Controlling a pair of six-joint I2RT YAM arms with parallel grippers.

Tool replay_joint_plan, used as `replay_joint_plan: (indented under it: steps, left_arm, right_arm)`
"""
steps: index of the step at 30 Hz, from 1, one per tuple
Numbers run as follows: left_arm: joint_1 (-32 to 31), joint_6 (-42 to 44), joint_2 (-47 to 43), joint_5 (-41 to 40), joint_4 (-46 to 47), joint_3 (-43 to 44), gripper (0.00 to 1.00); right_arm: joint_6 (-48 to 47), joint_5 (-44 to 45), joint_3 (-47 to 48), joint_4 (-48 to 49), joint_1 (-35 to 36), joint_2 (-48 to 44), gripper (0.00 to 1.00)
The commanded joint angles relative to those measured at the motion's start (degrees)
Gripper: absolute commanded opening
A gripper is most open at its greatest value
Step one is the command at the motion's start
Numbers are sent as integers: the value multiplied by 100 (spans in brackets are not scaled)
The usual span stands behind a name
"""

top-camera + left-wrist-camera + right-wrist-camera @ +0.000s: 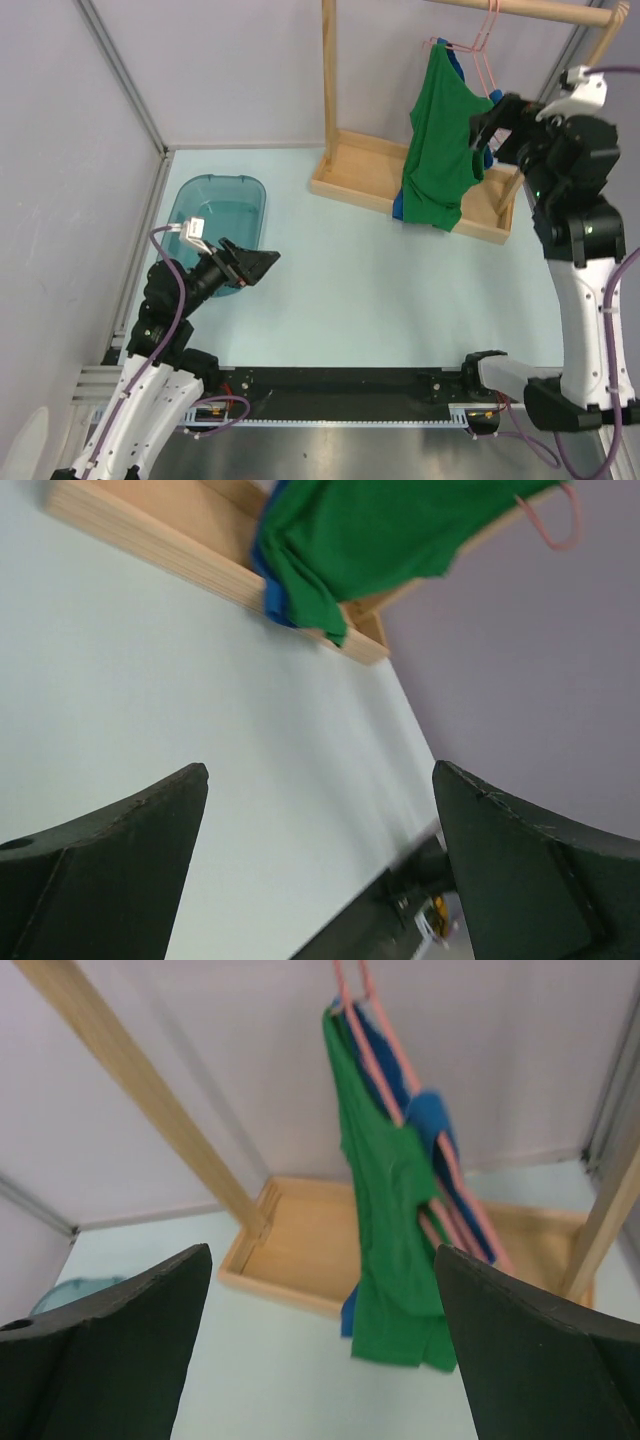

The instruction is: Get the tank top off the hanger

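A green tank top (pixel 440 150) with blue trim hangs on a pink wire hanger (pixel 478 52) from the wooden rail at the back right. It also shows in the right wrist view (pixel 385 1220) and the left wrist view (pixel 370 540). My right gripper (pixel 482 132) is raised beside the top's right edge, open and empty (pixel 320 1360). My left gripper (pixel 258 266) is open and empty (pixel 320 880) well above the table at the left, far from the top.
The wooden rack stands on a shallow tray base (pixel 350 165) with an upright post (pixel 328 70) and a top rail (pixel 540 10). A teal plastic tub (pixel 220 215) sits at the left. Grey walls close the back and the sides.
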Motion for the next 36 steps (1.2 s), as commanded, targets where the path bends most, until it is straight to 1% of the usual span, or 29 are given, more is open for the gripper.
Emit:
replay_joint_plan:
  steps: [1, 3, 4, 7, 12, 14, 19, 26, 36]
  left_arm:
    - [41, 262, -33, 1663, 395, 264, 100]
    - [41, 420, -25, 1788, 342, 325, 99]
    - [41, 499, -16, 1815, 203, 360, 99]
    - [41, 790, -33, 1780, -87, 536, 100]
    - [41, 1036, 11, 1798, -229, 738, 100]
    - [41, 1071, 63, 1833, -238, 791, 99]
    - [41, 1151, 178, 1938, -273, 888, 100]
    - [41, 1151, 151, 1938, -300, 862, 100]
    - [41, 1133, 248, 1956, -265, 844, 100]
  right_arm:
    - [-648, -585, 1474, -768, -470, 1125, 100]
    - [-630, -762, 1899, -891, -602, 1444, 97]
    - [-639, -955, 2232, -918, -611, 1750, 96]
    - [-692, -1044, 2804, -1050, -629, 2234, 92]
    - [-736, -1141, 3316, -1190, -629, 2737, 86]
    - [-753, -1141, 3343, -1138, -638, 2842, 82]
    - [-868, -1010, 3281, -1076, -629, 2913, 78]
    - [-1061, -930, 3114, -901, -541, 2913, 78]
    - [-1456, -772, 3193, -751, -480, 3264, 78]
